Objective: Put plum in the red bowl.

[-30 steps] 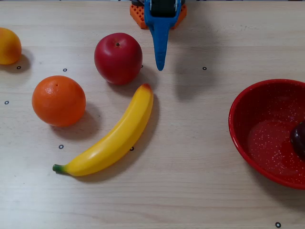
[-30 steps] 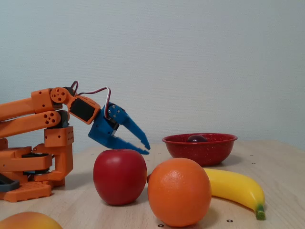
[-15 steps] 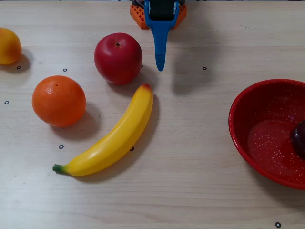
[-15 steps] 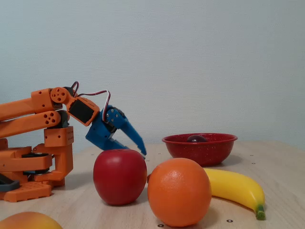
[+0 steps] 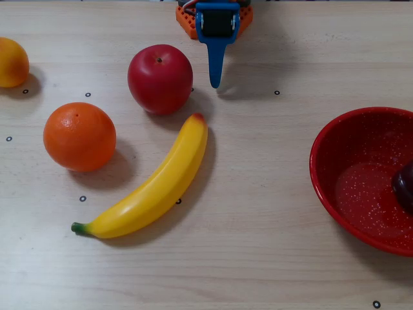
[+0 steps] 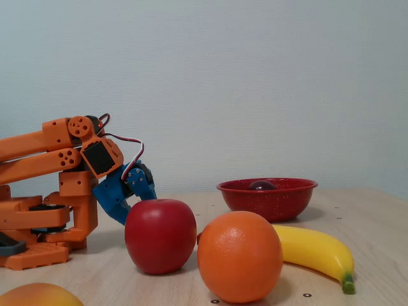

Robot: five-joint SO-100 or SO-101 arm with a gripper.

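Observation:
The dark purple plum point(image 5: 404, 186) lies inside the red bowl point(image 5: 335, 187) at the right edge of the overhead view. In the fixed view only the plum's top point(image 6: 262, 185) shows above the bowl's rim point(image 6: 268, 199). My blue gripper point(image 5: 215, 81) is shut and empty, folded back near the orange arm base at the top of the overhead view, far from the bowl. In the fixed view the gripper point(image 6: 126, 213) points down just behind the apple.
A red apple point(image 5: 160, 79) sits next to the gripper tip. An orange point(image 5: 79, 136), a banana point(image 5: 151, 184) and a yellow-orange fruit point(image 5: 11, 62) lie to the left in the overhead view. The arm base point(image 6: 38, 217) stands at the left of the fixed view.

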